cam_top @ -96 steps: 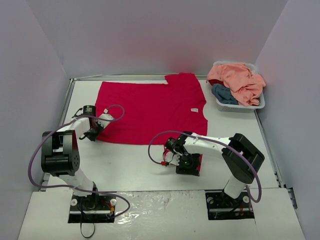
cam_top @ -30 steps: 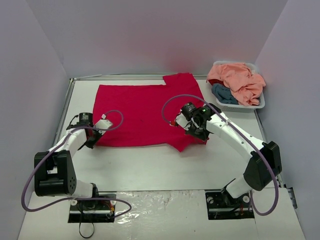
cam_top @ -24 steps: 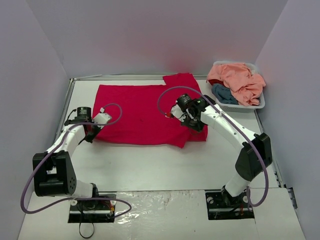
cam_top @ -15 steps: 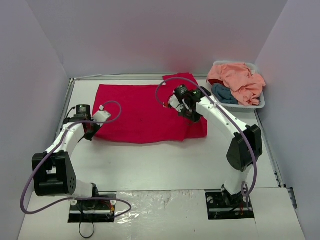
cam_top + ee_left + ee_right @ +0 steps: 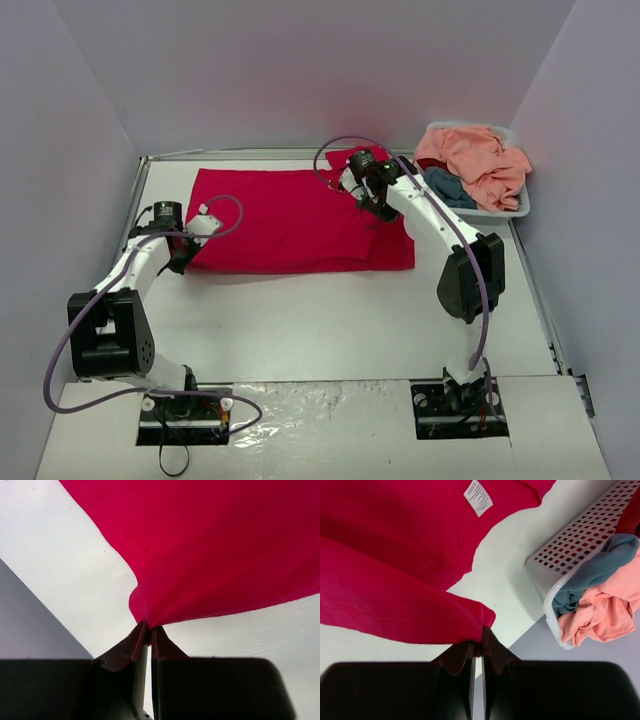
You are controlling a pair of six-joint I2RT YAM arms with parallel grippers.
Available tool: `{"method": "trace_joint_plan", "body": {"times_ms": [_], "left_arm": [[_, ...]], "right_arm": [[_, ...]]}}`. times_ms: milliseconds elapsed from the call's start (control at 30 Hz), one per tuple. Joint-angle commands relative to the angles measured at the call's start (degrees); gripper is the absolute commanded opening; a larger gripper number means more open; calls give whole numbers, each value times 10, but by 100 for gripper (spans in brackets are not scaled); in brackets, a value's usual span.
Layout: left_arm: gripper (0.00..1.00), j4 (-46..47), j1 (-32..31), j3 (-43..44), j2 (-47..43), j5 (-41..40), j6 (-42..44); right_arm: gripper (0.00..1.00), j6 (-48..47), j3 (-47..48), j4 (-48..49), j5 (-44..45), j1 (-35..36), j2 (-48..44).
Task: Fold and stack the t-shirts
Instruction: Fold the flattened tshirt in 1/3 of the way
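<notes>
The crimson-red t-shirt (image 5: 280, 220) lies across the back of the table, its near part doubled over toward the far side. My left gripper (image 5: 183, 258) is shut on its near-left corner (image 5: 147, 620). My right gripper (image 5: 372, 208) is shut on a folded red hem (image 5: 482, 625), held above the shirt's right end near the sleeve. In the right wrist view the white neck label (image 5: 478, 497) shows on the cloth below. A peach-pink t-shirt (image 5: 475, 160) and a teal-blue one (image 5: 447, 187) lie crumpled in the basket.
The white plastic basket (image 5: 480, 212) stands at the back right against the wall, close to my right gripper; its perforated side (image 5: 570, 555) shows in the right wrist view. Grey walls enclose the table on three sides.
My right gripper has carried the shirt's near-right hem up and toward the back, folding the cloth over itself. My left gripper has lifted its corner slightly. The left stayed shut; the right, half open before, has closed.
</notes>
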Motion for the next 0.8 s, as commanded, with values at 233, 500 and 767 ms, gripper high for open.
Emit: {"method": "trace_joint_plan", "body": {"times_ms": [233,500,767], "left_arm": [[2,-19,5,65,32,-11,-1],[2,-20,5,107,85,-18,3],[3,-29,5,150,137,-20,6]], "right_arm": [[0,-5,81,7,35,-16,53],[0,-9,130,12,63,-21,110],[0,-13,177,15,74,-30,159]]}}
